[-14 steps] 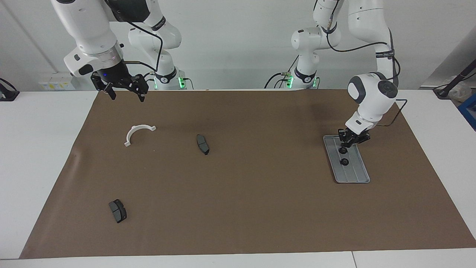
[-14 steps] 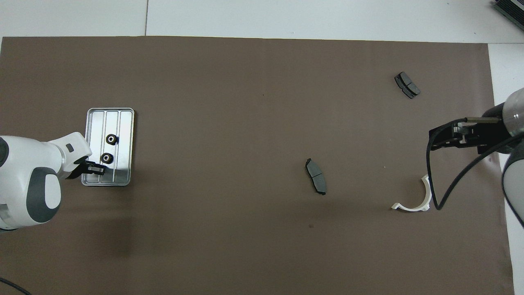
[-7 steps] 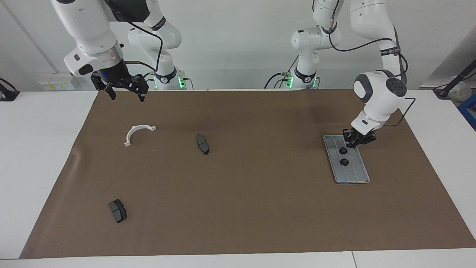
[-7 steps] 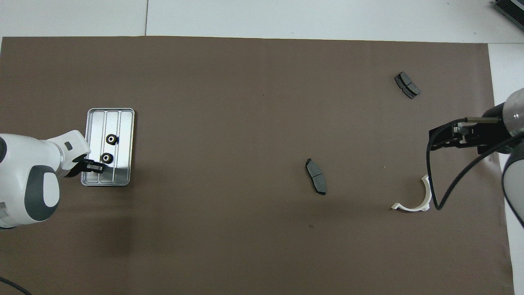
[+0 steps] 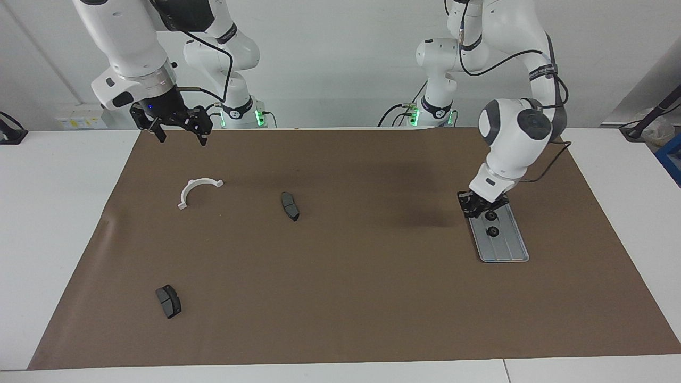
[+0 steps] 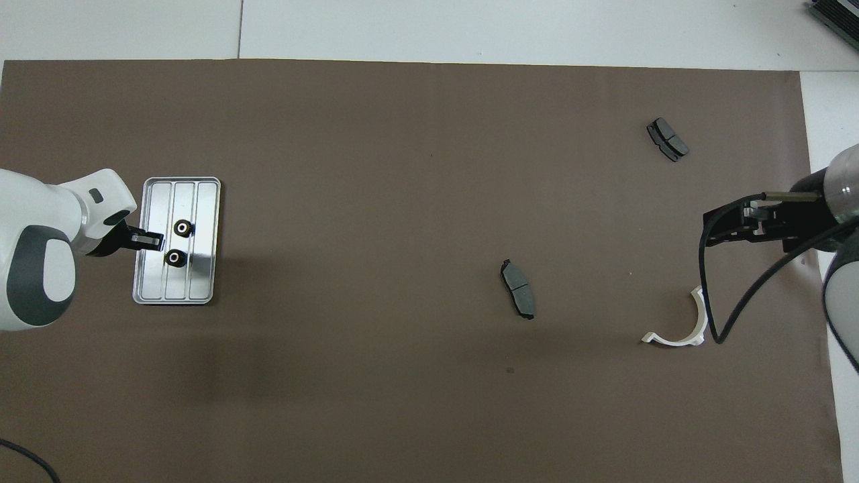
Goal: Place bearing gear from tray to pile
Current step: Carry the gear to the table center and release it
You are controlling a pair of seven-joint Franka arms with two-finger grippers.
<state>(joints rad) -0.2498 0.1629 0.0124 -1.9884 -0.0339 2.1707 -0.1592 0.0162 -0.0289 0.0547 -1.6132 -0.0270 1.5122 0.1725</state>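
- The left gripper [image 5: 477, 208] hung low over the end of the tray [image 5: 508, 247] nearer the robots, at the edge of it; whether its fingers were apart or together could not be told, and nothing could be seen in them.
- Two small black gears lay on the tray: one gear [image 6: 175, 257] just beside the gripper's tips, the other gear [image 6: 181, 228] close by, farther from the robots.
- The tray sat on the brown mat [image 5: 340, 298] toward the left arm's end of the table.
- The right gripper [image 5: 177, 127] waited in the air, fingers spread wide and empty, over the mat's edge near a white half-ring [image 5: 198, 190].
- One brake pad [image 5: 290, 206] lay mid-mat; another pad [image 5: 168, 301] lay farther from the robots.
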